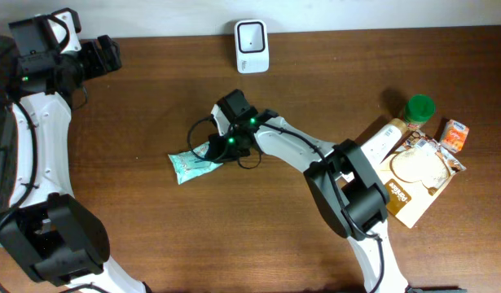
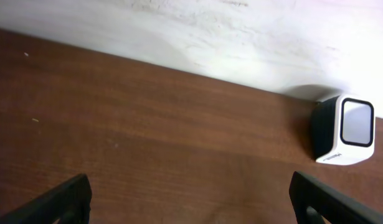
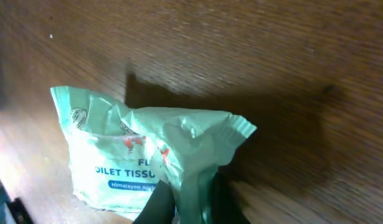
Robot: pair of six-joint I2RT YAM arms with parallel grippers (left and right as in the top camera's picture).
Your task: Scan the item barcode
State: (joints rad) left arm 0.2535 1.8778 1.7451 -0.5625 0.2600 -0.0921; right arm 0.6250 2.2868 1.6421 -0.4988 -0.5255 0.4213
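The tissue pack (image 1: 191, 166) is seen lying flat near the middle of the table (image 1: 136, 236). A thin fold of wrapper at its nearer end is clenched by the right fingers (image 3: 222, 198). Only film is caught, not the body of the pack, and there the trouble may be expected. If the pack is lifted quickly, the fold could be pulled free or torn, and the pack dropped. A pack hung from one corner could also be swung or twisted, so the wrong face might be shown to the scanner (image 1: 252, 46). No barcode can be made out in any view, so which side must be turned to the window cannot be told. A loose cable loop (image 1: 199, 130) hangs beside the wrist and could be caught on the pack in a sharp turn.

Bare wood is left between pack and scanner, so the straight path is judged clear. The scanner is backed against the wall (image 2: 228, 31) at the far edge, so little room is given for overshoot. The left fingers (image 2: 66, 200) are spread wide with nothing in them, parked at the far corner, well apart. The green-lidded jar (image 1: 419, 108) and orange carton (image 1: 454, 134) are grouped well off to the other side.
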